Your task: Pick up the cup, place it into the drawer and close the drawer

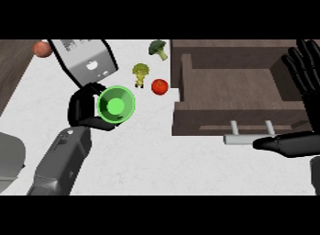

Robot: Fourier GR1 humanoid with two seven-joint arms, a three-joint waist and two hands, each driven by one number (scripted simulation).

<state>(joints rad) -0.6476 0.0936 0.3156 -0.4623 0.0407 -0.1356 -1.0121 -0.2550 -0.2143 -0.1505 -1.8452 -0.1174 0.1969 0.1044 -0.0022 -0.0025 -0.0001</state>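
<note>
One step looks done: the left hand (pixel 88 109) has its fingers curled round the green cup (pixel 116 105), held left of the open drawer (pixel 230 117) above the white tabletop (pixel 155 156). The right hand (pixel 310 92), fingers straight and released, rests by the drawer's right side. Placing the cup inside and closing the drawer remain.

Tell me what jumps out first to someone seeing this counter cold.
The bright green cup, left of centre, gripped by the left hand with its mouth facing the camera. Next, the open brown drawer at right, with the right hand open beside its handle. A red tomato sits between them.
</note>
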